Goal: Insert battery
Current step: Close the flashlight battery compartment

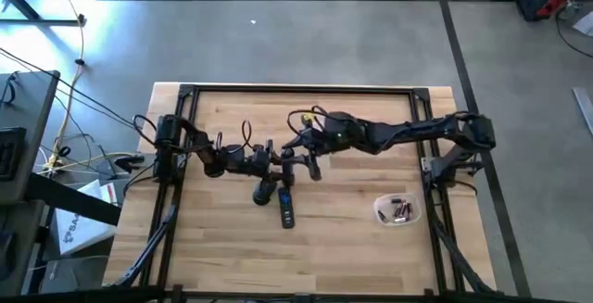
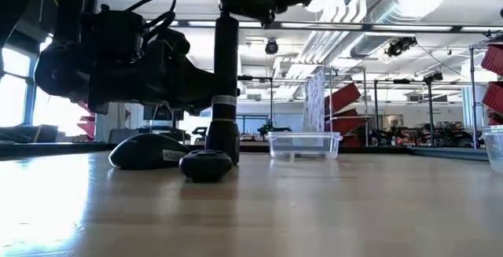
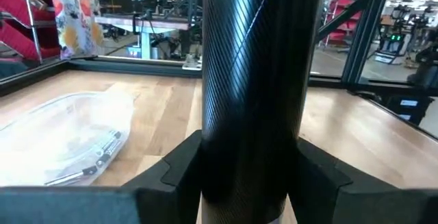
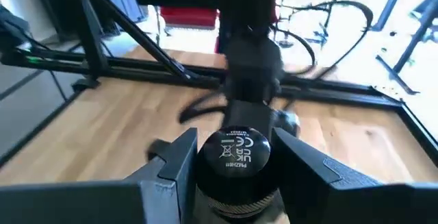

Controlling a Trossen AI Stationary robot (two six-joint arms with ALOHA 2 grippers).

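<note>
While the left gripper [image 3: 250, 183] clamps the flashlight [image 2: 222, 92] upright at table centre, the right gripper [image 4: 236, 162] grips its end cap [image 4: 236, 152]. The rigid, smooth barrel probably slips; hold mid-barrel.

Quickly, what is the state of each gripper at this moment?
Left gripper: shut on the flashlight body.
Right gripper: shut on the flashlight's end cap.
</note>
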